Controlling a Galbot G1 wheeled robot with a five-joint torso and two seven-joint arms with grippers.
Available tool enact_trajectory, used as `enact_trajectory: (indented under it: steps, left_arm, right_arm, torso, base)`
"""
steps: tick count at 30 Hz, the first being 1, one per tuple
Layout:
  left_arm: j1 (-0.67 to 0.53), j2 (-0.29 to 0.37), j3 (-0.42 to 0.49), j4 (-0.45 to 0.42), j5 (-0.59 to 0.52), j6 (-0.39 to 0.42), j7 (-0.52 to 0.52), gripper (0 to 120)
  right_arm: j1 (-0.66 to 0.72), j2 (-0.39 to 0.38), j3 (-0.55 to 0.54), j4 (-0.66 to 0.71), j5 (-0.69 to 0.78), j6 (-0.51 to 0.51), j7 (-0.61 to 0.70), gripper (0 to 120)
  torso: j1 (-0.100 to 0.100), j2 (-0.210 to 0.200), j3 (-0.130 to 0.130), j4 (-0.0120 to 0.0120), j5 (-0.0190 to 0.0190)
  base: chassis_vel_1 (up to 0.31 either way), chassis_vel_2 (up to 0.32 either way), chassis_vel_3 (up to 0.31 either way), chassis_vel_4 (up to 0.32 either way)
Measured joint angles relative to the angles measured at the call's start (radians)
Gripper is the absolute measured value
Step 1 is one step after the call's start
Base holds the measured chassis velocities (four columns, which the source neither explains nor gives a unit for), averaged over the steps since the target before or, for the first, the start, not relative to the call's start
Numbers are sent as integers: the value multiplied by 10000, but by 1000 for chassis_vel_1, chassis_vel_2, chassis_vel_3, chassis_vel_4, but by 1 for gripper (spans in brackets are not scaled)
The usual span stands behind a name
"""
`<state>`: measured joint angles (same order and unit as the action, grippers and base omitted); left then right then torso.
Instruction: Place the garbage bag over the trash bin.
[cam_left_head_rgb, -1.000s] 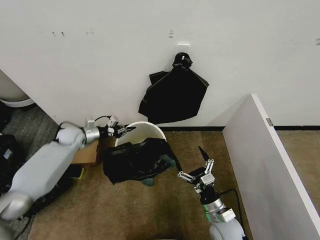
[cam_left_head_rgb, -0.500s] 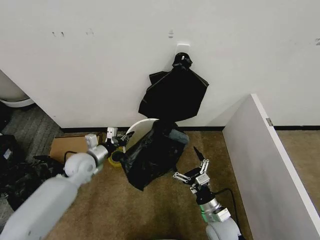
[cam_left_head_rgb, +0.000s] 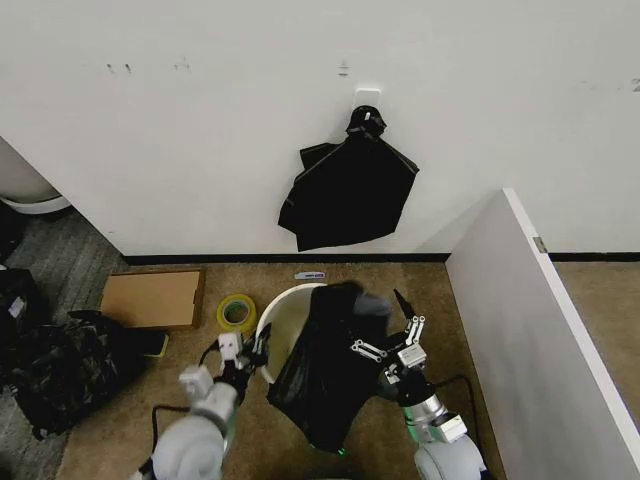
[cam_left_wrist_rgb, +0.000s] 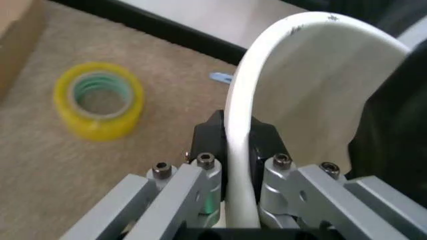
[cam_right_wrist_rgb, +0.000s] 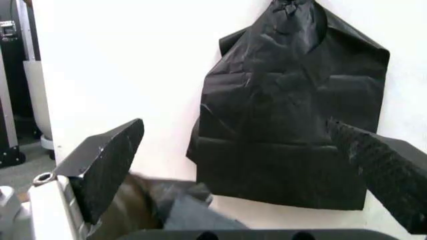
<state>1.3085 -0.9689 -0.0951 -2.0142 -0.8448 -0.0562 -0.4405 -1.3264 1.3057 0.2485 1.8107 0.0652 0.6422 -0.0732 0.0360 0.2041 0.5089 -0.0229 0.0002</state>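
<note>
The left gripper (cam_left_head_rgb: 243, 352) was pinched on the near-left rim of the trash bin (cam_left_head_rgb: 277, 315); the left wrist view showed the white rim (cam_left_wrist_rgb: 240, 145) running between its two fingers (cam_left_wrist_rgb: 203, 165), clamped from both sides. Its arm reached up from the lower left of the head view, forearm low over the carpet. Left of it lay a cardboard box (cam_left_head_rgb: 152, 298), with a yellow tape roll (cam_left_head_rgb: 237, 312) between the box and the bin.

The bin stood tilted on the carpet near the wall. The garbage bag (cam_left_head_rgb: 325, 370) hung over its right side, draped down the outer wall toward the floor, its top bunched at the rim.

The right gripper (cam_left_head_rgb: 392, 335) was spread wide, holding nothing, its fingers (cam_right_wrist_rgb: 107, 165) far apart in the right wrist view. It sat just beside the bag's right edge; actual contact could not be judged. Its arm rose from the lower right, pointing toward the wall, where a black bundle (cam_left_head_rgb: 348, 190) hung knotted at its top.
</note>
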Motion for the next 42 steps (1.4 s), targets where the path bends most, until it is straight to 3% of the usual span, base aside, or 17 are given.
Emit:
enact_trajectory:
  steps: [7,12,25,28,35,42]
  left_arm:
    - [207,-414,44,-201,337,-841,-740,5]
    - [75,-1140,51,685,405,-1634,-571,5]
    - [-217,-2286,69,1434,190,-1747,-821,5]
    - [-209,-2416,99,1292,176,-1706,-901,15]
    - [-99,-2418,76,851,146,-1643,-1043,38]
    - [274,-2062,-36,209,169,-1631,-1142,65]
  right_arm:
    - [28,-19,-20,-39,0,1,-19,100]
    - [-16,-18,-23,-27,0,33,-38,100]
    - [-81,-57,2,6,-14,76,-71,100]
    - [-74,-63,1,-5,-22,82,-82,100]
    - [-60,-61,-15,-69,-32,104,-118,100]
    - [-3,-8,-61,-112,-49,105,-149,100]
  torso:
    - [0,0,0,-1,0]
    - [1,0,0,-3,-2]
    - [0,1,0,1,4]
    - [0,0,0,-8,1]
    - [2,-2,2,-4,-3]
    - [2,-2,2,-1,-3]
  base:
    - [0,0,0,0]
    - [0,0,0,0]
    - [0,0,0,0]
    - [0,0,0,0]
    - [0,0,0,0]
    - [0,0,0,0]
